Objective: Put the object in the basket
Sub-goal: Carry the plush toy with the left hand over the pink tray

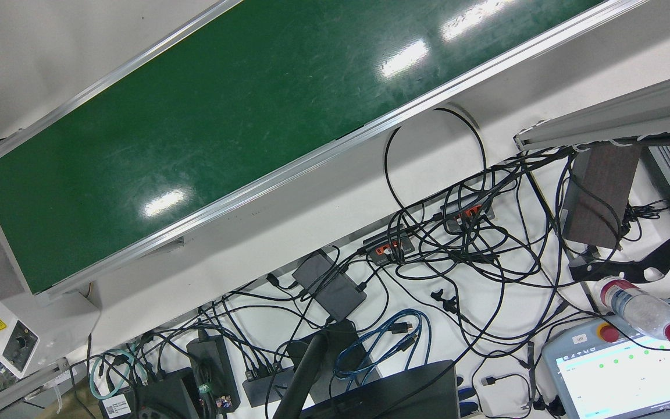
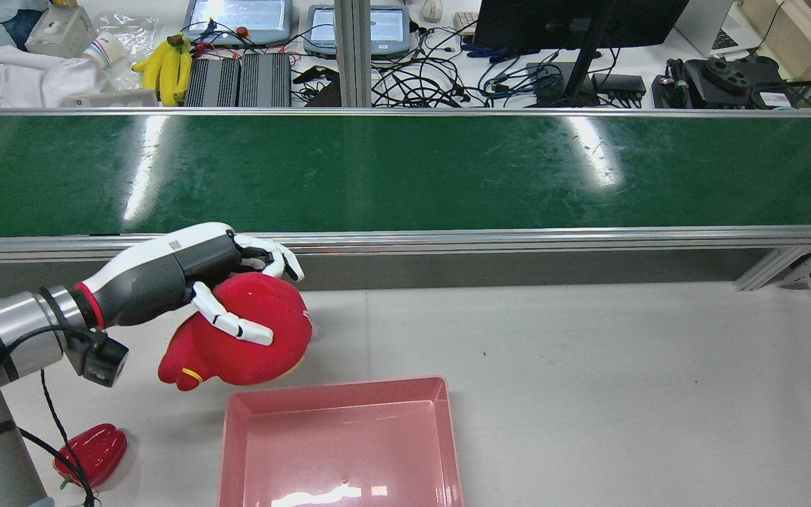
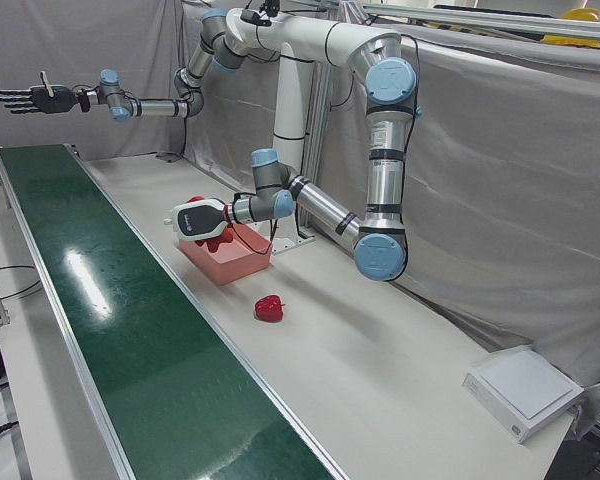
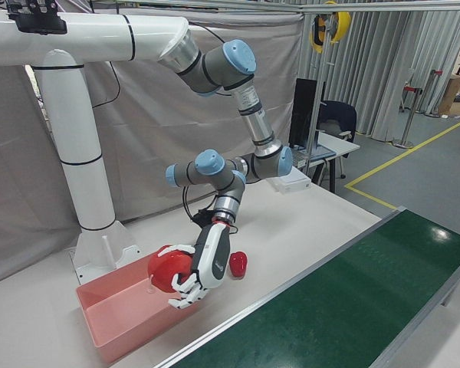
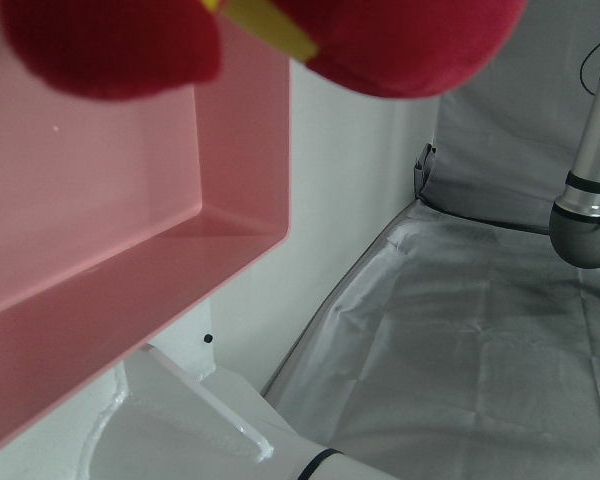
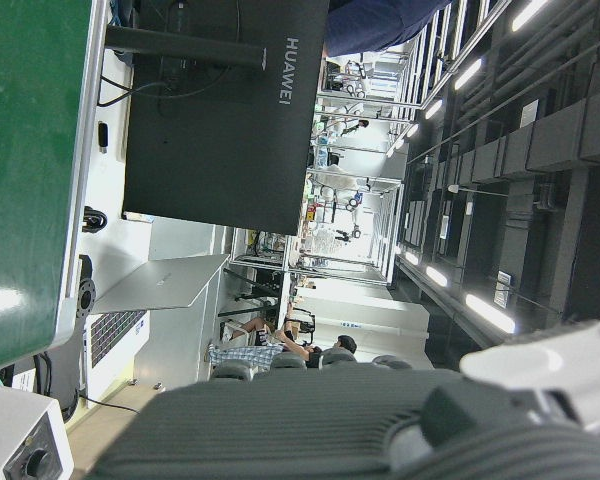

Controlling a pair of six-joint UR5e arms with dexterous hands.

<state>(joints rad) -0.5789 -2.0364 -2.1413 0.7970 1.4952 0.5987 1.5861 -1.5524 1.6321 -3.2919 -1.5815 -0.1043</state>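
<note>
1. The red plush toy (image 2: pixel 250 338) in my left hand (image 2: pixel 187 271) looks soft and light. I judge it will squash under pressure rather than slip, and nothing about it seems fragile.
2. The best hold is around its rounded bulk, where the stuffing gives the fingers something to sink into; the floppy lower lobes with the yellow band would bend away.
3. My left hand is closed around the toy: fingers (image 2: pixel 233 325) wrap over its near side and others curl across the top, pressing into the fabric.
4. The toy hangs off the table, just beyond the far-left corner of the pink basket (image 2: pixel 448 429). In the left hand view its underside overlaps the basket's rim, so I judge it close to being over the opening but not inside.
5. My right hand (image 3: pixel 30 99) is raised high at the far end of the green conveyor belt (image 2: pixel 405 169), fingers spread, holding nothing.
6. A red pepper toy (image 2: pixel 92 452) lies on the table left of the basket, untouched.
</note>
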